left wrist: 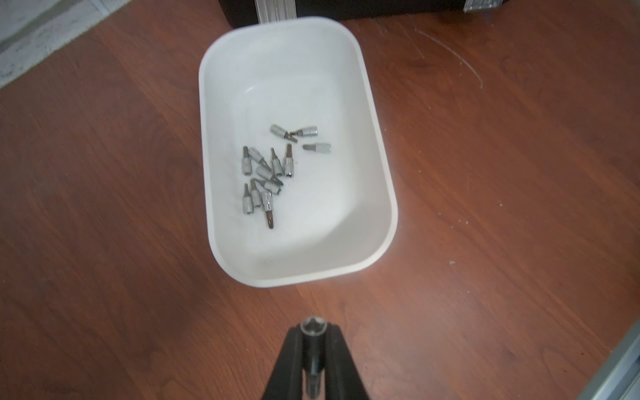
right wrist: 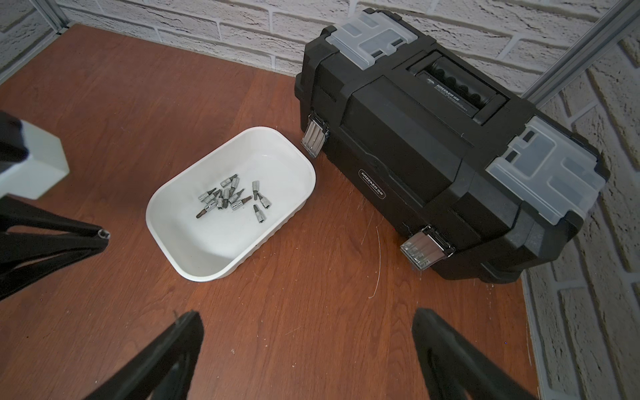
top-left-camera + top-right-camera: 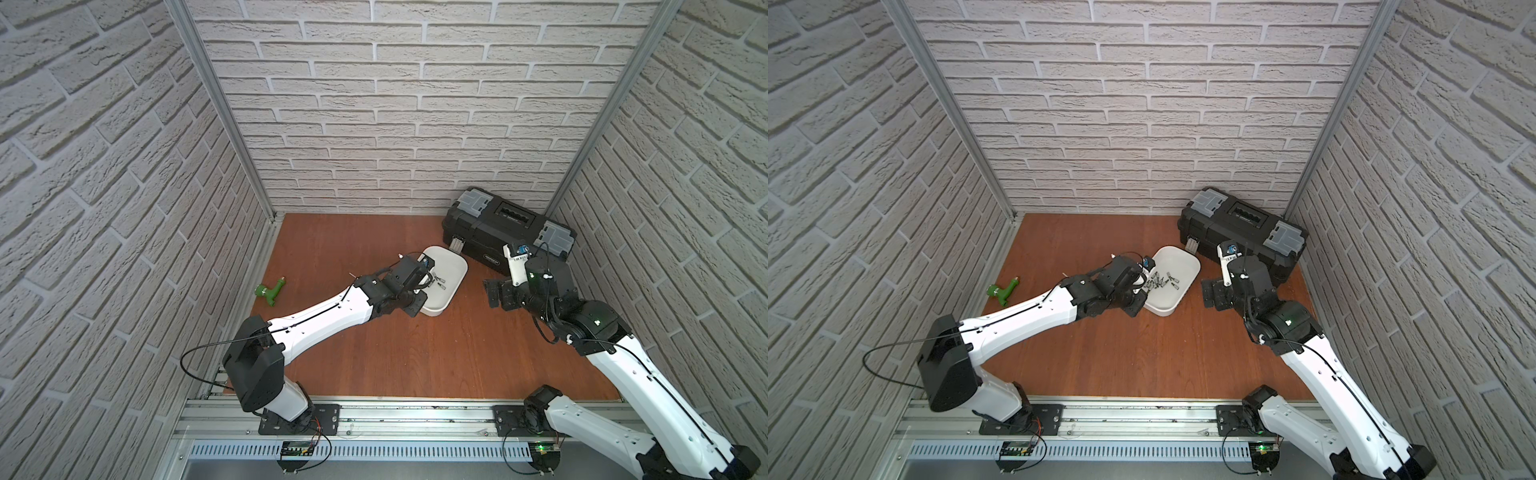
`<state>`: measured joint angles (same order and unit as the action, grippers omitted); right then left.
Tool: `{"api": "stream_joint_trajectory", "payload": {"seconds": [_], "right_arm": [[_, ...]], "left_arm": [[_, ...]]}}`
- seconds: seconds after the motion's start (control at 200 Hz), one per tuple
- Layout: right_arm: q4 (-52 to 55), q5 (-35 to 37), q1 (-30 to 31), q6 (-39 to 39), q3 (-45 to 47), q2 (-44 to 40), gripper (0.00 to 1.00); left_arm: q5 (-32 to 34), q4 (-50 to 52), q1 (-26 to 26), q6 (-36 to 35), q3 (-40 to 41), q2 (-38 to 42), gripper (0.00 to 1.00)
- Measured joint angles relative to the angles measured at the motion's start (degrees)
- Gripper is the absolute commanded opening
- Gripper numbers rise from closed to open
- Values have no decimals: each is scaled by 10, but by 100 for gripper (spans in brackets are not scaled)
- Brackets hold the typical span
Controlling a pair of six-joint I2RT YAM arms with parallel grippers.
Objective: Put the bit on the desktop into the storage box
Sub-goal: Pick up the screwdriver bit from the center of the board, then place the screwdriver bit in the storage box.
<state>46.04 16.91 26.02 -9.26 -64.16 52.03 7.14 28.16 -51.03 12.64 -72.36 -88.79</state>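
Bit (image 1: 310,325) pinched between the closed tips of the left claw (image 1: 314,333), hollow socket end turned toward the wrist camera; it is held in the air just short of the near rim of the white storage box (image 1: 387,194), a position judged to suit carrying it over the rim and dropping it; a heap of similar bits (image 1: 266,173) is gathered inside; the right claw (image 2: 306,313) is spread wide and empty above the reddish tabletop (image 2: 311,277), beside the black toolbox (image 2: 415,156), apparently to stay clear.

The desktop (image 3: 415,353) holds a white box (image 3: 456,266) (bits (image 1: 266,173) lie inside), a black toolbox (image 3: 498,237) just beside it, and a green tool (image 3: 270,291) far off.
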Motion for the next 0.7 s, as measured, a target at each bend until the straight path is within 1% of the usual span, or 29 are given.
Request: {"api": "stream_joint_trajectory", "payload": {"seconds": [0.29,0.7], "right_arm": [[0,2,0,0,0,-5,99],[0,7,0,1,0,-7,99]], "left_arm": [[-6,3,30,-37,-80,-80,6],[-28,2,37,-69,-194,-217,4]]}}
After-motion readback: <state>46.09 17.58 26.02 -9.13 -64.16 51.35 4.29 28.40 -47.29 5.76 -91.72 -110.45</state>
